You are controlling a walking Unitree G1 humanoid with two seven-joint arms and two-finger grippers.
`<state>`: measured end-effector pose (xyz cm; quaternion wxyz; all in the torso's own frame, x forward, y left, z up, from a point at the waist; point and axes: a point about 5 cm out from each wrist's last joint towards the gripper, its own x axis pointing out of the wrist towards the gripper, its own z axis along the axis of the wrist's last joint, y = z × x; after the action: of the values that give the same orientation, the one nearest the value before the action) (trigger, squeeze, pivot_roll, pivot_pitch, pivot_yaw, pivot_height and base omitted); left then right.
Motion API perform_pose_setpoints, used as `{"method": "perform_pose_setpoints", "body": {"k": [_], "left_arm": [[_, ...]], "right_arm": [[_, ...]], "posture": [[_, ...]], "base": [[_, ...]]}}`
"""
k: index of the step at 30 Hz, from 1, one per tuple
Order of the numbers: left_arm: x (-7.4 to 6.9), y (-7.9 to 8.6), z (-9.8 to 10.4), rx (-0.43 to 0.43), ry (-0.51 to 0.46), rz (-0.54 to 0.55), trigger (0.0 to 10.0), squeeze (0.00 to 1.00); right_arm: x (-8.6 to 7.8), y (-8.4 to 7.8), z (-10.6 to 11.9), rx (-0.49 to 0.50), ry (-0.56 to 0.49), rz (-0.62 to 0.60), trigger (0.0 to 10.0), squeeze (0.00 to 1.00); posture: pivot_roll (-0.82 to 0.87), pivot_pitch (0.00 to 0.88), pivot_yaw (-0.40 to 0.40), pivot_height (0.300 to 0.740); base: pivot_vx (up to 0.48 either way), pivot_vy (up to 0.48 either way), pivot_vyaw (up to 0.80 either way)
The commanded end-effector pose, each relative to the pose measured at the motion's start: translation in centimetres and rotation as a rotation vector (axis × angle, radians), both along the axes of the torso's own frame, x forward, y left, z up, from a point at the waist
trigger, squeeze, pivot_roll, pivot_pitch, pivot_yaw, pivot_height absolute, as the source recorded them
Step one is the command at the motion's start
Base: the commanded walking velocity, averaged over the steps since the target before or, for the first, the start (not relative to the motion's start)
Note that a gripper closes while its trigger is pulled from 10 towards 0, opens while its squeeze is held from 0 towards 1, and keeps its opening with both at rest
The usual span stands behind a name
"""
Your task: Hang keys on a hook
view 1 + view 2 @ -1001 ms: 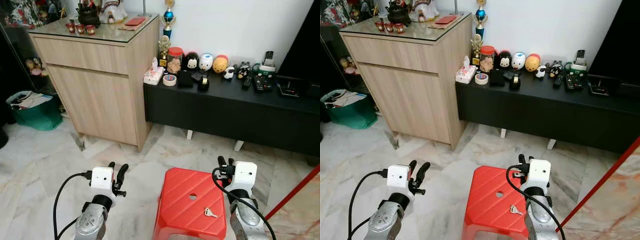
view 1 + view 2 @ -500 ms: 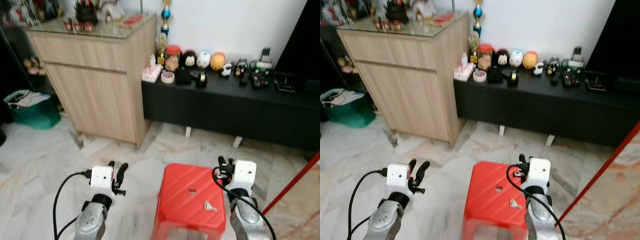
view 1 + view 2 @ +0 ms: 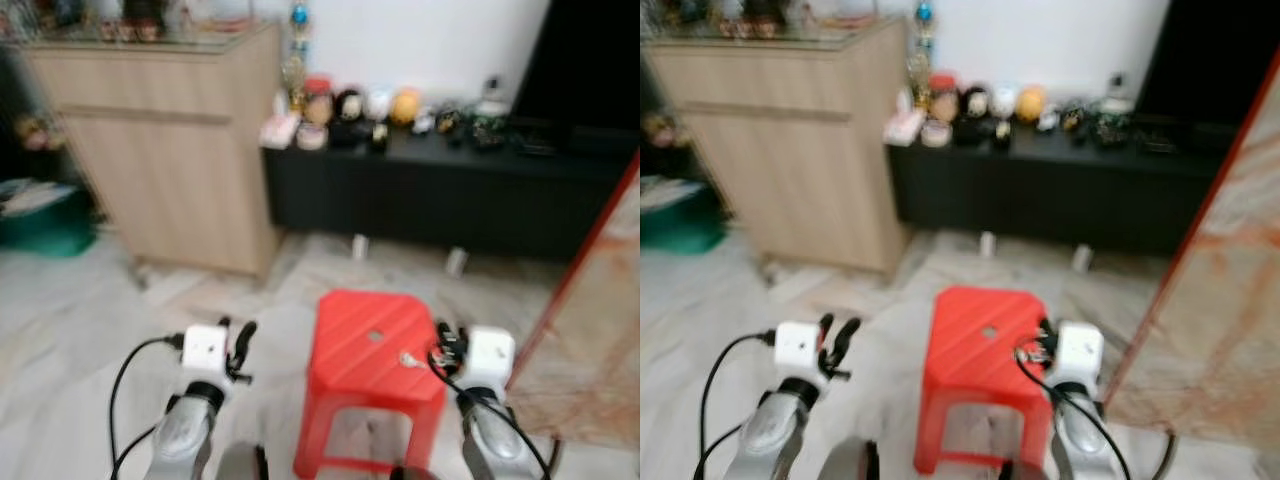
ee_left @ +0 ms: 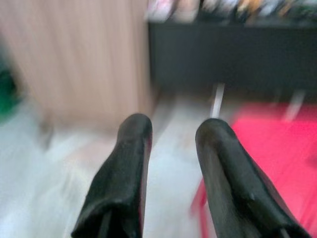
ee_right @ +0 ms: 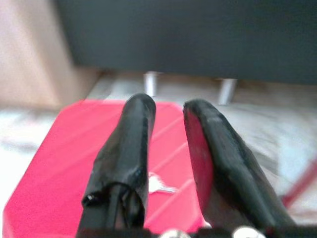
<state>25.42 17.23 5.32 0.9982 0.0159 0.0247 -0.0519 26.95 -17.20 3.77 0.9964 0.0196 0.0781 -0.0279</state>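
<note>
A small silver key (image 3: pixel 410 360) lies on the top of a red plastic stool (image 3: pixel 370 335), near its right edge. My right gripper (image 3: pixel 443 338) hovers at that edge, just right of the key, fingers open. In the right wrist view the key (image 5: pixel 161 184) shows low between the two black fingers (image 5: pixel 136 144), with nothing held. My left gripper (image 3: pixel 236 327) is raised over the floor left of the stool, open and empty. The left wrist view has its fingers (image 4: pixel 124 168) apart, the stool (image 4: pixel 277 144) off to one side. The pictures are blurred.
A wooden cabinet (image 3: pixel 160 140) stands at the back left, and a low black bench (image 3: pixel 450 190) with figurines on it runs along the wall. A green bag (image 3: pixel 40 215) sits on the floor far left. A marble slab with a red edge (image 3: pixel 590 300) rises close on the right.
The whole picture has shifted and blurred, so the camera has moved back; the stool's legs now show. Both grippers stay open in the same pose, and the key still lies on the stool.
</note>
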Motion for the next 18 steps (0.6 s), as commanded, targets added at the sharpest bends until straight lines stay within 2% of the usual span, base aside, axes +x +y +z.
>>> {"method": "perform_pose_setpoints", "body": {"k": [1, 8, 14, 18], "left_arm": [[-0.11, 0.15, -0.36, -0.005, 0.022, -0.002, 10.0, 0.00], [-0.03, -0.12, -0.38, -0.012, 0.023, -0.009, 10.0, 0.00], [0.07, -0.14, -0.35, -0.019, 0.024, -0.012, 10.0, 0.00], [0.10, -0.11, -0.29, -0.024, 0.024, -0.014, 10.0, 0.00]], "right_arm": [[-0.56, 0.40, -0.58, 0.015, 0.022, 0.007, 10.0, 0.00], [-0.53, 0.46, -0.58, -0.011, 0.021, 0.025, 10.0, 0.00], [-0.40, 0.55, -0.46, -0.006, 0.011, 0.028, 10.0, 0.00], [-0.41, 0.57, -0.57, 0.016, 0.018, 0.020, 10.0, 0.00]], "posture": [[-0.02, 0.000, -0.014, 0.617], [-0.02, 0.000, -0.013, 0.617], [-0.02, 0.000, -0.013, 0.617], [-0.02, 0.000, -0.014, 0.617]], "base": [[0.000, 0.000, 0.00], [0.000, 0.000, 0.00], [0.000, 0.000, 0.68], [0.000, 0.000, 0.00]]}}
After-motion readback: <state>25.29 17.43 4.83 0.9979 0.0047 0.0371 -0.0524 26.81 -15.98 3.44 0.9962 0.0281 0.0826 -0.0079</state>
